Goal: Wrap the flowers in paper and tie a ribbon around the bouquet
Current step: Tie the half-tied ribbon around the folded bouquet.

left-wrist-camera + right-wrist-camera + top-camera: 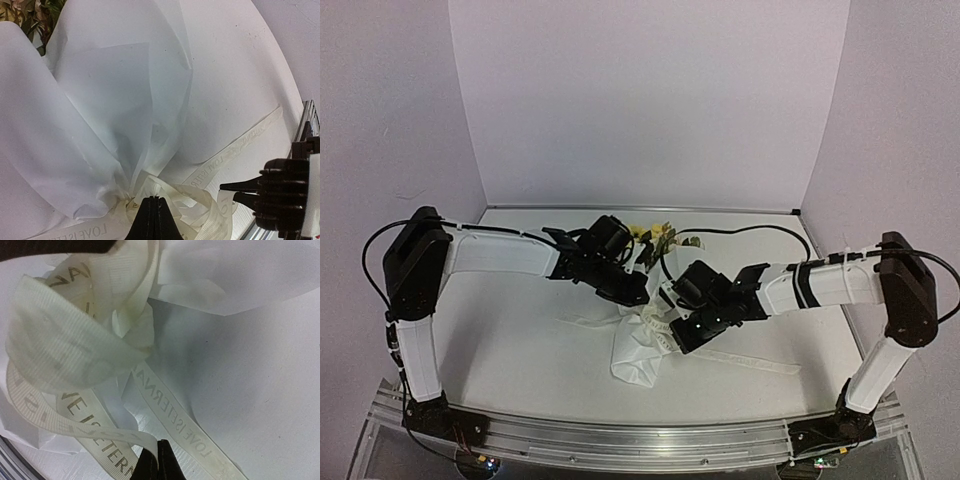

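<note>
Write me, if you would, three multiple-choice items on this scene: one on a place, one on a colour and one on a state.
1. Seen from above, where do the flowers show?
A. at the far end of the paper
B. at its near end
C. nowhere, fully hidden inside it

2. What colour is the paper?
A. red
B. white
C. black

3. How is the left hand?
A. wide open
B. out of view
C. shut on the ribbon

Answers:
1 A, the blooms poke out beyond the paper on its far side.
2 B, the sheet is plain white in all three views.
3 C, its own camera shows the fingers together at the ribbon's loops, where the paper is gathered.
</note>
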### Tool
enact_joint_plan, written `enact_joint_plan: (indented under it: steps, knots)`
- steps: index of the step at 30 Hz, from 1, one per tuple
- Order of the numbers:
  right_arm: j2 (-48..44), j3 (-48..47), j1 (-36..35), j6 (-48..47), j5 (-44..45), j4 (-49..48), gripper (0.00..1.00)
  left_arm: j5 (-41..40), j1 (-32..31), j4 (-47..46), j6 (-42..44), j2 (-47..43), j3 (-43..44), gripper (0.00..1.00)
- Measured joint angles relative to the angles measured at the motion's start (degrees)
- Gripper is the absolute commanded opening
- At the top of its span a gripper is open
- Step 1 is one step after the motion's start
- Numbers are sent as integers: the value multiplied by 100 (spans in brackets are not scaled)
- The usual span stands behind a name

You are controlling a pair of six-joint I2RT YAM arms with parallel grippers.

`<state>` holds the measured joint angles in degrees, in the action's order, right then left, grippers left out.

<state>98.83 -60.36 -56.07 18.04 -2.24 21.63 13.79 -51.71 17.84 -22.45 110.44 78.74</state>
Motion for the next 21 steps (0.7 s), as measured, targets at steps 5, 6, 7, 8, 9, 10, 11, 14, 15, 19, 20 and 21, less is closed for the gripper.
enact_joint_plan:
  steps: [5, 6, 7, 8, 9, 10, 11, 14, 15, 19, 20, 21]
  knots:
    - [39, 18, 0, 10, 47, -16, 0, -42, 65, -441, -160, -430, -502, 0]
    - [39, 45, 0, 20, 65, -36, 0, -25, 100, -575, -227, -536, -642, 0]
    - [39, 77, 0, 28, 98, -54, 0, -7, 135, -695, -293, -626, -763, 0]
    - [39, 123, 0, 39, 140, -71, 0, 16, 176, -847, -375, -720, -913, 0]
    - [39, 177, 0, 48, 184, -83, 0, 47, 220, -1014, -463, -814, -1080, 0]
    - [39, 237, 0, 55, 232, -89, 0, 93, 272, -1186, -556, -910, -1261, 0]
    - [39, 309, 0, 64, 286, -96, 0, 148, 334, -1381, -677, -1014, -1471, 0]
    - [39, 467, 0, 77, 399, -86, 0, 284, 491, -1883, -983, -1222, -2003, 0]
    - [39, 505, 0, 85, 443, -82, 0, 308, 536, -2013, -1081, -1258, -2140, 0]
    - [32, 590, 0, 101, 661, -98, 0, 304, 613, -2470, -1410, -1412, -2611, 0]
    - [26, 608, 0, 105, 727, -100, 0, 299, 629, -2587, -1502, -1479, -2748, 0]
    - [15, 628, 0, 107, 781, -101, 0, 288, 637, -2649, -1552, -1537, -2840, 0]
